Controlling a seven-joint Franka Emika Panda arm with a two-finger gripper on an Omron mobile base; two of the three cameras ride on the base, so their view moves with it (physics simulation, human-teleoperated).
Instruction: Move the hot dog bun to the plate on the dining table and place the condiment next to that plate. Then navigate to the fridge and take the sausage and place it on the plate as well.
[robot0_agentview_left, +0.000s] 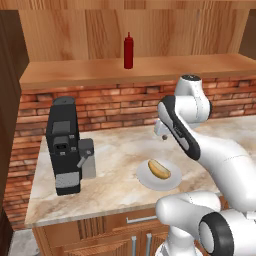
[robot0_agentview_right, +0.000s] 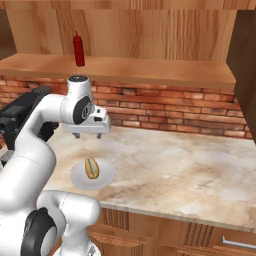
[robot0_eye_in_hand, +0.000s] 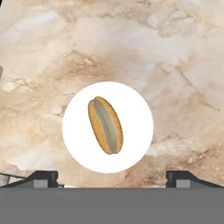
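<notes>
The golden-tan hot dog bun (robot0_agentview_left: 159, 169) (robot0_agentview_right: 91, 168) (robot0_eye_in_hand: 105, 125) lies on a plain white round plate (robot0_agentview_left: 145, 179) (robot0_agentview_right: 78, 179) (robot0_eye_in_hand: 135, 109) on the brick-backed wall counter. My gripper (robot0_agentview_left: 164, 137) (robot0_agentview_right: 88, 135) (robot0_eye_in_hand: 111, 177) hangs open a short way above the bun, pointing down, with nothing between its fingers. The dark red condiment bottle (robot0_agentview_left: 128, 50) (robot0_agentview_right: 78, 49) stands upright on the wooden shelf above the brick wall. The dark brown plate, the dining table, the fridge and the sausage are out of view.
A black coffee machine (robot0_agentview_left: 65, 145) (robot0_agentview_right: 20, 115) stands on the counter left of the white plate. The marbled counter top (robot0_agentview_left: 115, 150) (robot0_agentview_right: 175, 165) stretches to the right. Wooden cabinets close in at the far left and right.
</notes>
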